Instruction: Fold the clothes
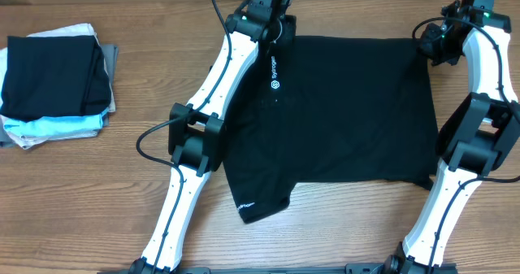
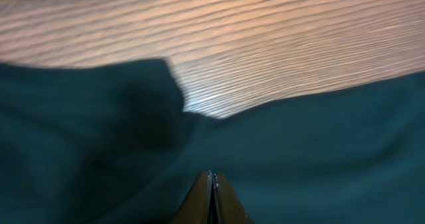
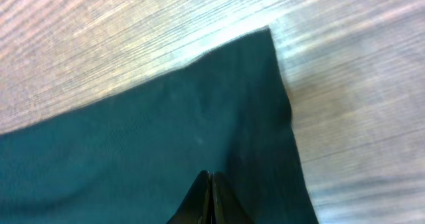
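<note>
Clothes lie spread flat toward the surface's far right corner, with the left end effector and right end effector fully closed at the far hem, probably pinching it for a fold, though no grip shows clearly.

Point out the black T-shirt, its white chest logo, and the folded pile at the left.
black T-shirt (image 1: pixel 349 111), overhead, middle of its body.
chest logo (image 1: pixel 275 84), overhead, the white emblem.
folded pile (image 1: pixel 57 83), overhead, its black top garment.

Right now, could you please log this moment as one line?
shirt: spread on table | left claw: shut, at far edge | right claw: shut, at far right corner | cloth held: unclear
</note>
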Robot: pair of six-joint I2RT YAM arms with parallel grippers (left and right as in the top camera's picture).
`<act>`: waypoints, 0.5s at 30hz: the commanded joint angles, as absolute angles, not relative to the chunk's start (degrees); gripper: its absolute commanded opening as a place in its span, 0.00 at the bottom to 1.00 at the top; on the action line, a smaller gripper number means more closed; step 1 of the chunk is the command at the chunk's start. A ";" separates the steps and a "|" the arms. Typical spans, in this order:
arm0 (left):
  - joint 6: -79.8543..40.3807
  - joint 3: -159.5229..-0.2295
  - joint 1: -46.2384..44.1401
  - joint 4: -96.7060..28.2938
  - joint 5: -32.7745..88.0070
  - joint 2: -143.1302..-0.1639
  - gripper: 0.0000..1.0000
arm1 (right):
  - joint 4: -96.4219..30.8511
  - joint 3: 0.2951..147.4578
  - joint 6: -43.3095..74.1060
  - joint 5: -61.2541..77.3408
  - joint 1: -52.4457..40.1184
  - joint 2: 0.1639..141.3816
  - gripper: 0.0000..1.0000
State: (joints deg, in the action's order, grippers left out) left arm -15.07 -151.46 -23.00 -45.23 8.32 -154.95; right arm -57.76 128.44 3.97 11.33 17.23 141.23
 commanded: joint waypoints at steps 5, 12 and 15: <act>-14.83 -151.55 -18.98 -49.93 5.80 -155.35 0.04 | -51.83 128.20 2.87 11.25 16.43 147.46 0.04; -12.53 -151.13 -16.71 -50.92 5.72 -155.37 0.04 | -46.85 128.20 3.40 8.82 16.34 150.67 0.04; -12.36 -151.13 -16.08 -51.05 5.76 -155.37 0.04 | -45.76 128.20 3.66 3.70 16.34 151.89 0.04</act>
State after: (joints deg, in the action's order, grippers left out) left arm -14.20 -151.44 -16.21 -51.07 6.31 -155.06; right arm -46.35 128.51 3.42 9.52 16.49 148.57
